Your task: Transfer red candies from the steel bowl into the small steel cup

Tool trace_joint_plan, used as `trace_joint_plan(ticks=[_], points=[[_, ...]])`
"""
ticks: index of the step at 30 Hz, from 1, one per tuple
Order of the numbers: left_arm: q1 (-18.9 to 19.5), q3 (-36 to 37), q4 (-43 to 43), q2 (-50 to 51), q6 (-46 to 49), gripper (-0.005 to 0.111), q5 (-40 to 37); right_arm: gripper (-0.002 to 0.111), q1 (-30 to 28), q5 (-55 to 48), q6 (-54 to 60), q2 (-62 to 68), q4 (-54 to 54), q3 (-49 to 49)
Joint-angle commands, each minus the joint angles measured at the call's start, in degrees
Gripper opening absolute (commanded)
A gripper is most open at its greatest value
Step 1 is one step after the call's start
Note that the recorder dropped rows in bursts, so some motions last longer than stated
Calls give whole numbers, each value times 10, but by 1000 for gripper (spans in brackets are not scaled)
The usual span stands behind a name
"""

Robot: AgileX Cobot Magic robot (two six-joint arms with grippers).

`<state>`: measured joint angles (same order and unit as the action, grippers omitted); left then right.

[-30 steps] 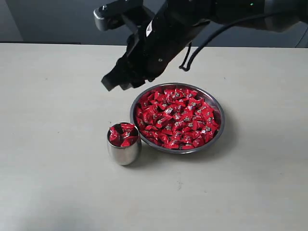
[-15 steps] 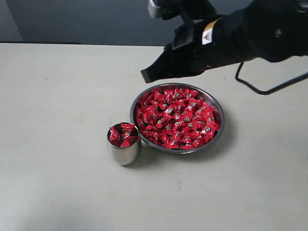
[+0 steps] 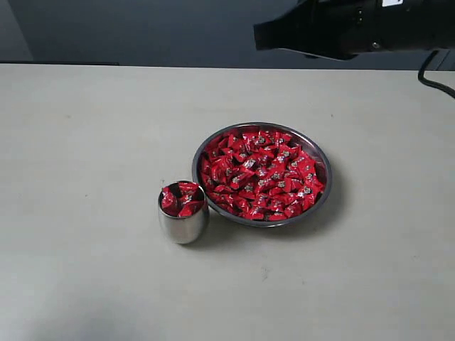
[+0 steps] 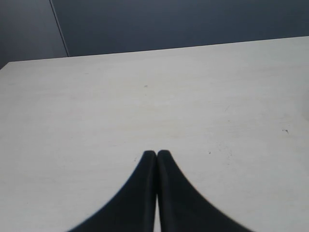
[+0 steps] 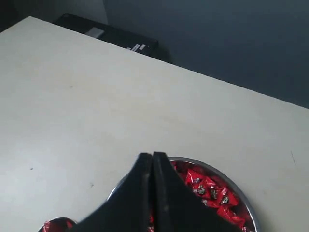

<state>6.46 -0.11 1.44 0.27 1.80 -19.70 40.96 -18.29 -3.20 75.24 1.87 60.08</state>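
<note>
The steel bowl (image 3: 323,160) sits at the table's middle, heaped with red candies (image 3: 261,174). Just to its front left stands the small steel cup (image 3: 183,224), holding several red candies (image 3: 182,199). My right gripper (image 3: 260,37) is high above the table's far edge, behind the bowl, shut with nothing between its fingers. In the right wrist view the right gripper (image 5: 152,155) shows closed fingers over the steel bowl (image 5: 244,198) and the red candies (image 5: 207,188). My left gripper (image 4: 156,153) is shut and empty over bare tabletop; it is out of the exterior view.
A black flat box (image 5: 108,34) lies off the table's far edge in the right wrist view. A black cable (image 3: 434,78) hangs at the far right. Bare tabletop surrounds the bowl and cup.
My right arm has swung up and to the right, from just above the bowl's far left rim to high over the table's back edge. Bowl and cup have not moved.
</note>
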Motion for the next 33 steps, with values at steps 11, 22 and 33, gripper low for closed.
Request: trace_joint_plan(ticks=[11,22,33], points=[[-3,1,1,-3,-1,0,6,0,-3,9,4,-9,-68,-4],[-3,1,1,-3,-1,0,6,0,-14,-45,4,-39,-121,-4],[-3,1,1,-3,-1,0,6,0,-180,-91,8,-169,-74,-95]])
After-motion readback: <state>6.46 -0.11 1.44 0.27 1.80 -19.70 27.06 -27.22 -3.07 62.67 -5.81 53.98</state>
